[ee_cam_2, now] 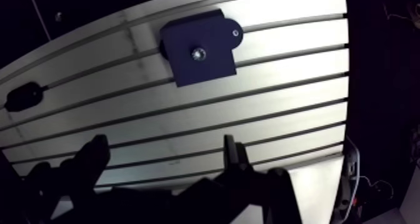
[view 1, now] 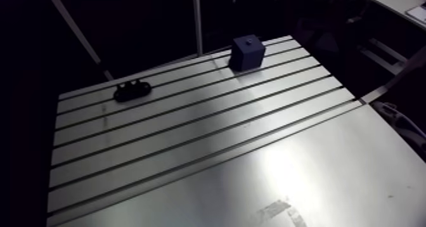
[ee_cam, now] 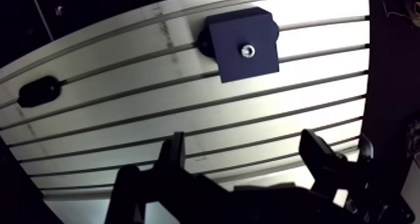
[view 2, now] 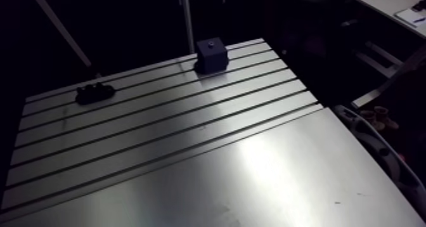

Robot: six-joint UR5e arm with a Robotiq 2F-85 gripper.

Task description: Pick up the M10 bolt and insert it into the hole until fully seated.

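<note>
My jaws stand wide apart with nothing between them, hanging above the surface [view 1: 190, 147]. Dead ahead at twelve o'clock sits the dark blue block [ee_cam: 244, 42]. The hole [ee_cam: 247, 50] at its top centre shows bright metal, and I cannot tell whether that is its lining or the M10 bolt's head already in. Out at ten o'clock lies a low black holder [ee_cam: 37, 92], well apart from the block, and no bolt shows plainly there either. The risk I see is coming down on the wrong thing, or closing off-centre so the bolt tilts and jams at the mouth
</note>
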